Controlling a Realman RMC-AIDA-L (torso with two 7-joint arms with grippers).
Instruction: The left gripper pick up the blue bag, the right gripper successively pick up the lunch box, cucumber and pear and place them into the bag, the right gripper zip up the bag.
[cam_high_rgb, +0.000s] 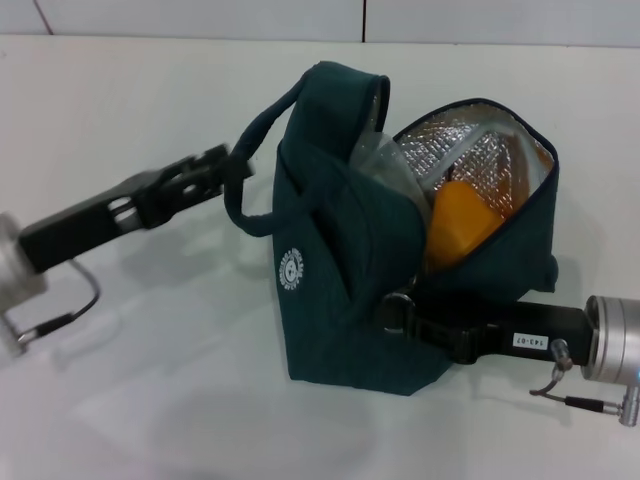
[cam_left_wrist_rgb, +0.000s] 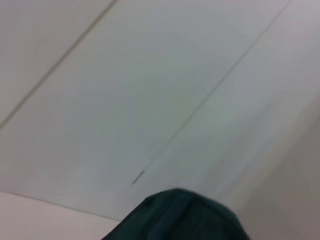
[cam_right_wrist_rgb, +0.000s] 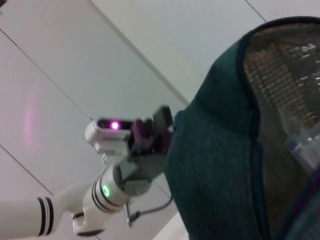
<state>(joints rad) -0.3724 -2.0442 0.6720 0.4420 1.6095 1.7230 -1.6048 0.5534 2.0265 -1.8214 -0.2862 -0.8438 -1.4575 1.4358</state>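
Head view: blue bag (cam_high_rgb: 345, 290) standing on white table (cam_high_rgb: 150, 380), mouth gaping toward the robot's right, silver foil lining (cam_high_rgb: 470, 160) exposed, white logo (cam_high_rgb: 291, 268) on the near side panel. Inside the opening, pear (cam_high_rgb: 460, 225) showing yellow-orange, with a clear plastic edge of lunch box (cam_high_rgb: 380, 160) peeking just beside it under the raised flap; cucumber not made out. Left gripper (cam_high_rgb: 235, 165) reaching in from the robot's left, open at the rolled handle (cam_high_rgb: 262, 135), which stands out from the bag. Right gripper (cam_high_rgb: 398, 312) low at the bag's near right corner, pressed against the fabric beside the silver ring pull (cam_high_rgb: 401, 298); fingertips lost against the dark cloth, so cannot tell whether spread or pinched. Left wrist view: only a dark teal hump of bag fabric (cam_left_wrist_rgb: 180, 217) against pale wall panels. Right wrist view: bag's teal side and foil-lined mouth (cam_right_wrist_rgb: 280, 100) filling the close field, left gripper (cam_right_wrist_rgb: 167, 122) farther off, open at the bag's edge, green ring light on its wrist.
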